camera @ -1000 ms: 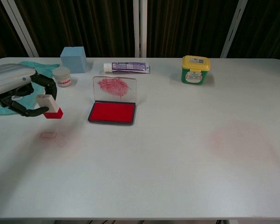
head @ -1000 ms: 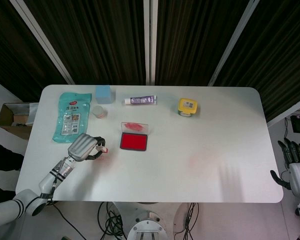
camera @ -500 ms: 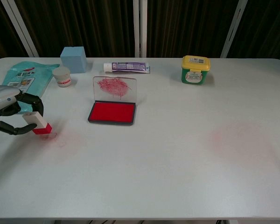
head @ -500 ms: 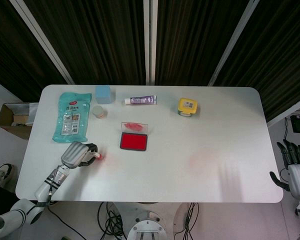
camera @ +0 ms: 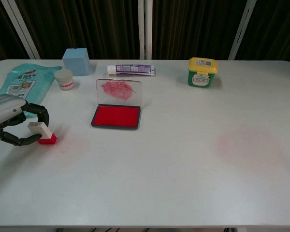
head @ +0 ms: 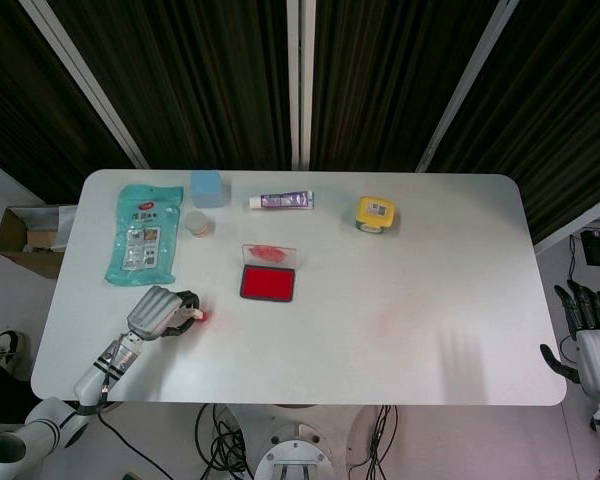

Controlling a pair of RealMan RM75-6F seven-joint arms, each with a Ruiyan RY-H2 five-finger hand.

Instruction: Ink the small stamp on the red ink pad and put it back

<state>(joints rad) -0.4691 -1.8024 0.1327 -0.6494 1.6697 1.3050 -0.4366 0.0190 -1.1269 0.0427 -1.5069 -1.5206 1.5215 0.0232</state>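
Note:
The small stamp point(camera: 42, 133), a white block with a red base, stands tilted on the table at the near left, its base touching the surface; it also shows as a red speck point(head: 197, 316) in the head view. My left hand point(camera: 10, 123) point(head: 158, 312) grips the stamp with its fingers curled around it. The red ink pad point(camera: 116, 116) point(head: 268, 284) lies to the right of the stamp, apart from it, with its stained clear lid point(camera: 119, 90) standing up. My right hand point(head: 588, 342) hangs off the table's right edge, fingers apart, holding nothing.
Along the far side lie a teal packet point(camera: 21, 82), a small white jar point(camera: 64, 79), a blue cube point(camera: 77, 61), a tube point(camera: 131, 70) and a yellow-lidded tub point(camera: 202, 72). A faint red smear point(camera: 246, 142) marks the table at right. A cardboard box point(head: 25, 240) sits off the left edge.
My left hand has carried the stamp down and toward the near left edge; the stamp's base now rests on the table over the faint red mark. The right hand has stayed put.

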